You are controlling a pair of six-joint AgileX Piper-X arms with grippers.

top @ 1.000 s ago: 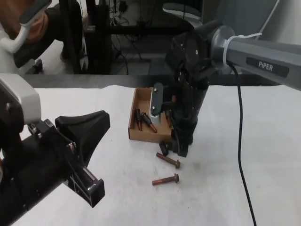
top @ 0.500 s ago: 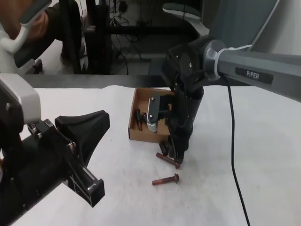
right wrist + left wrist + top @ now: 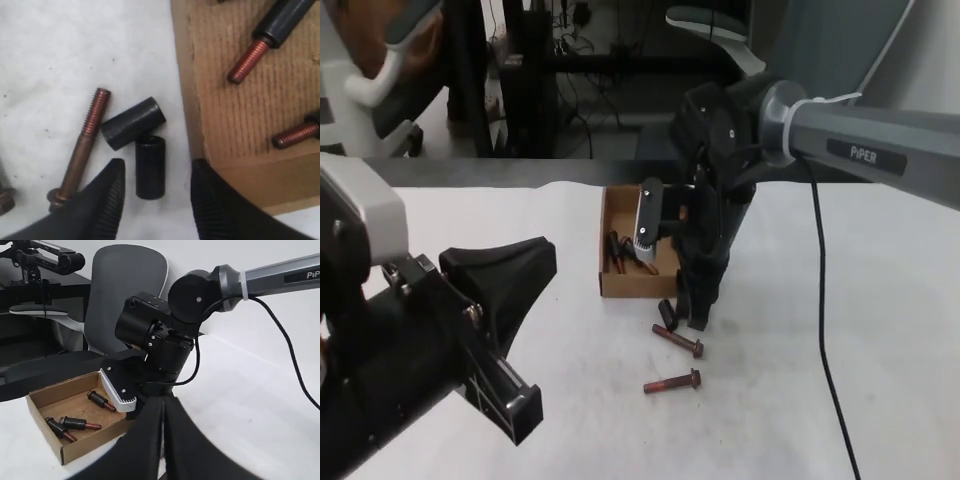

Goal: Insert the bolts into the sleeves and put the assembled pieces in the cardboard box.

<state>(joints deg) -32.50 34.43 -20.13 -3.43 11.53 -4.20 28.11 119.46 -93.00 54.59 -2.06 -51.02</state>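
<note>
The right pincer (image 3: 158, 175) hangs released low over the white tabletop (image 3: 50, 50). Its two ribbed fingers stand on either side of a short black cylindrical sleeve (image 3: 150, 167), which lies flat between them and is not yet gripped. Just past the fingertips a second black sleeve (image 3: 132, 123) lies crosswise, touching the first or all but touching it. Outside one finger lies a copper-coloured threaded bolt (image 3: 82, 145). Just outside the other finger is the wall of the shallow brown cardboard box (image 3: 182, 75).

The step in hand looks like picking up a sleeve. To do it well, I would close across the round sides at mid-length, so both open ends stay free for a bolt. The descent should be straight, because the crosswise sleeve could roll if nudged and the box wall could catch the nearer finger.

The left pincer (image 3: 162, 440) is clenched on nothing and sits well back from the right pincer, facing it.

Counted:
- two loose sleeves
- two loose bolts, the second copper-coloured bolt (image 3: 672, 382) lying farther from the right pincer, away from the box
- three assembled pieces (image 3: 102, 401) in the box
- one box
</note>
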